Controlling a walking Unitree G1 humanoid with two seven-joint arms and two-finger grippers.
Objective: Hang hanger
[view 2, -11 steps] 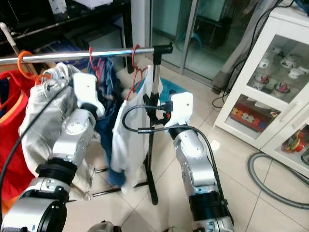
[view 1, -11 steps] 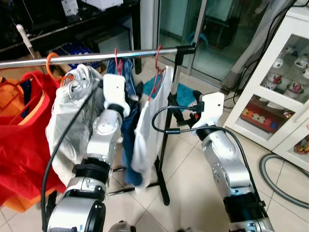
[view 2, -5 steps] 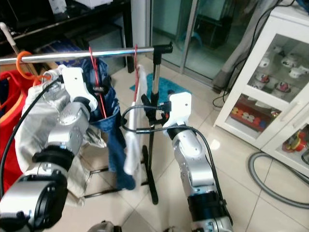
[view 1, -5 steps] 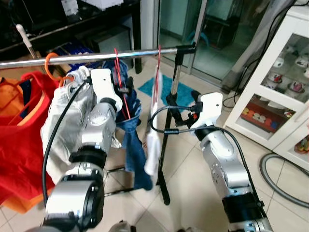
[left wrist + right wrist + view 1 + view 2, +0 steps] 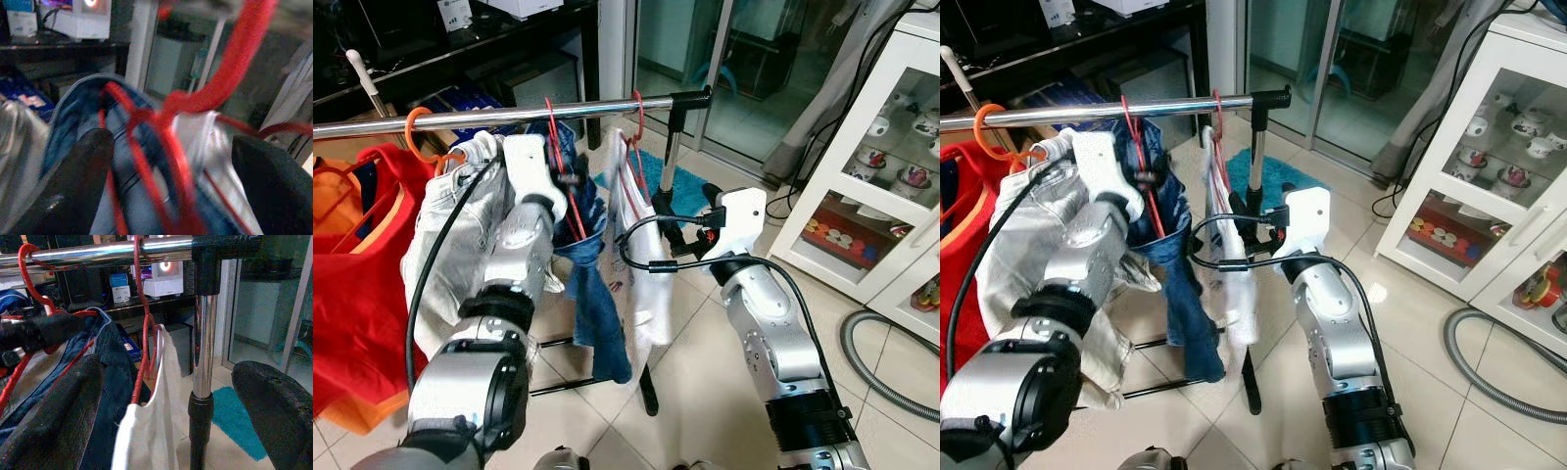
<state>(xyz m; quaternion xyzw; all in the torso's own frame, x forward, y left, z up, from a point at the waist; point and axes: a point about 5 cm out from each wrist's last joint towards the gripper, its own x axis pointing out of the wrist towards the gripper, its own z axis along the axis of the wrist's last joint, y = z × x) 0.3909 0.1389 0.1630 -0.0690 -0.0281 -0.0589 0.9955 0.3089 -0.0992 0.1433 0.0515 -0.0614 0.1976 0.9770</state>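
Note:
A silver rail (image 5: 499, 116) carries two red hangers. One red hanger (image 5: 555, 137) holds blue jeans (image 5: 599, 308); the other red hanger (image 5: 634, 147), close to the rail's black end, holds a white garment (image 5: 641, 264). My left gripper (image 5: 570, 178) is raised at the jeans hanger. In the left wrist view its black fingers (image 5: 80, 183) stand open with the red hanger wire (image 5: 171, 147) between them. My right gripper (image 5: 672, 221) is open in front of the rack's post (image 5: 204, 362), beside the white garment (image 5: 146, 440), holding nothing.
An orange hanger (image 5: 417, 132) with pale trousers (image 5: 450, 245) and red and orange clothes (image 5: 352, 274) fill the rail's left part. A white glass cabinet (image 5: 891, 176) stands at right, with a grey hose (image 5: 876, 377) on the tiled floor. A teal mat (image 5: 690, 188) lies behind the rack.
My left arm has moved slightly sideways near the jeans hanger. The white garment has swung round on its hanger. The right arm has stayed put.

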